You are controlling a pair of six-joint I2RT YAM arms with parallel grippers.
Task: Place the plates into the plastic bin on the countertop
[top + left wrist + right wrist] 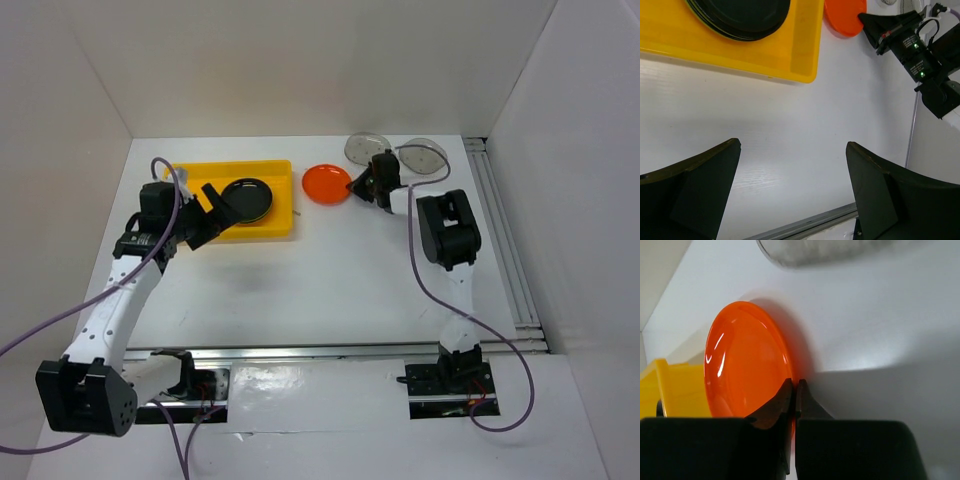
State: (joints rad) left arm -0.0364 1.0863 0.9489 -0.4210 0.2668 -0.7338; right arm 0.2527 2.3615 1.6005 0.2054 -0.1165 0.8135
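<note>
I have the right end effector [794, 390] pinched shut on the rim of the orange plate [747, 360], on the bench [330, 280] just right of the bin [232, 167], left end effector [792, 147] wide open and empty; next I need a clean lift and carry left over the bin wall.

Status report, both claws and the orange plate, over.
Right claw shut on orange plate rim. Left claw open by yellow bin, possibly crowding the drop. Two smoky plates outside bin.
</note>
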